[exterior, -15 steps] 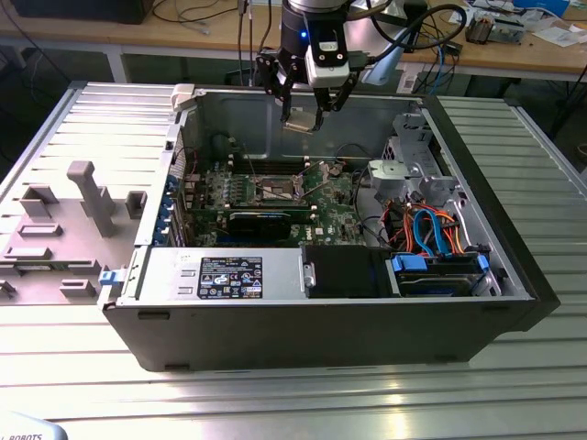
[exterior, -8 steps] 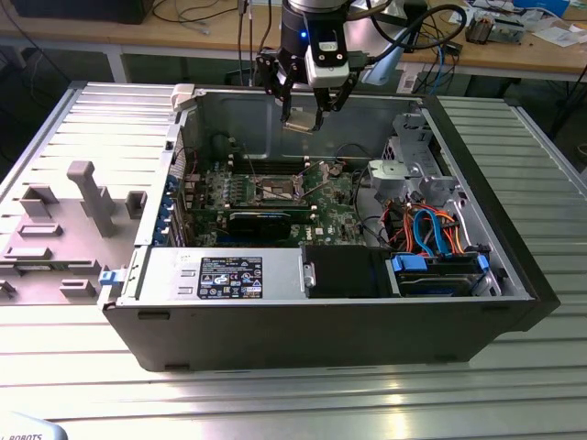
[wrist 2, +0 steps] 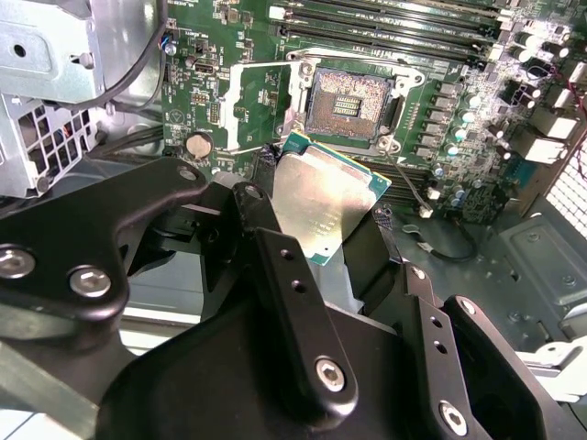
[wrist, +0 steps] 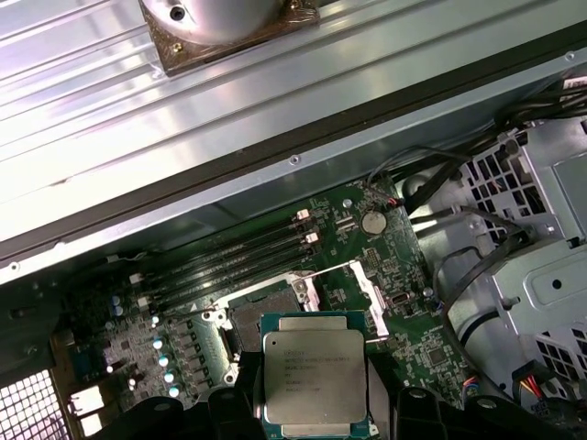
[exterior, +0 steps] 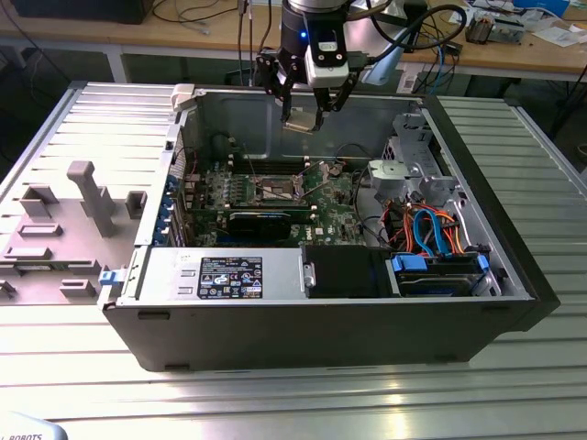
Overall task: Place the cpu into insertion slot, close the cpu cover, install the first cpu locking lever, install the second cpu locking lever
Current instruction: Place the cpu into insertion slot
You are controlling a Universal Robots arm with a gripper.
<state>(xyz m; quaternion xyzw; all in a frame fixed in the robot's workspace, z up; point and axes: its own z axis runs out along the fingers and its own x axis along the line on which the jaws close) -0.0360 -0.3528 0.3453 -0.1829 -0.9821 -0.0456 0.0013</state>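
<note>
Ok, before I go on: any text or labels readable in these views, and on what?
The cpu, held in the gripper: lines of print on its metal top, too faint to read.
Label on the silver housing: too small to read.
White object at the exterior view's lower left corner: lettering cut off, not readable whole.
Motherboard: tiny markings, unreadable.

Case [exterior: 275, 339] on table [exterior: 293, 394], board [exterior: 321, 206] in it.
Slot [exterior: 278, 189] sits in the board, cover [wrist 2: 227, 105] beside it; drive cage [exterior: 413, 174] to the exterior view's right of the board; cpu [exterior: 300, 122], in the gripper [exterior: 307, 115], hangs above the board, apart from the slot.
</note>
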